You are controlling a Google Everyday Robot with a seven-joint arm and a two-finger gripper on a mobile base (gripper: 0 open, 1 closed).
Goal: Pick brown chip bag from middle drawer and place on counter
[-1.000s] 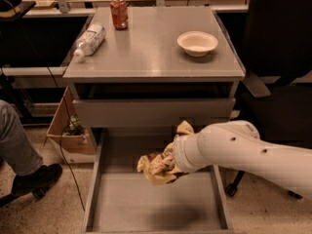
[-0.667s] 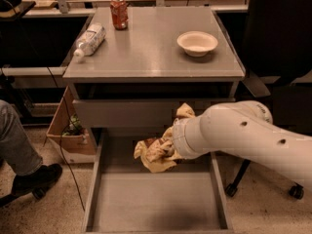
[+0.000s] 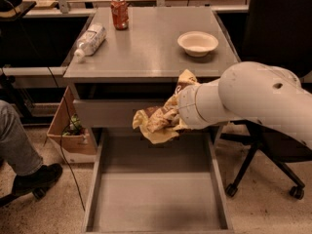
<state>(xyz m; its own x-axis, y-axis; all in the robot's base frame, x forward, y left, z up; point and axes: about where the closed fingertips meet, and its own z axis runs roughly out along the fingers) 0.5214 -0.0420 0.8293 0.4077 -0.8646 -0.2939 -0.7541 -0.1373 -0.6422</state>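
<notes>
The brown chip bag (image 3: 158, 118) is crumpled, brown with pale tan-yellow ends, and hangs in the air in front of the upper drawer front, above the open middle drawer (image 3: 156, 199). My gripper (image 3: 174, 116) is at the end of the thick white arm coming from the right and is shut on the bag; the bag and the arm's wrist hide most of the fingers. The drawer floor is bare. The grey counter (image 3: 146, 48) lies just above and behind the bag.
On the counter lie a clear plastic bottle (image 3: 90, 40) at the left, a red can (image 3: 119, 12) at the back and a pale bowl (image 3: 197, 43) at the right. A person's leg and shoe (image 3: 24, 165) are at the left. An office chair base (image 3: 263, 174) stands at the right.
My gripper has lifted the chip bag up out of the middle drawer, from near the drawer's back to the height of the upper drawer front.
</notes>
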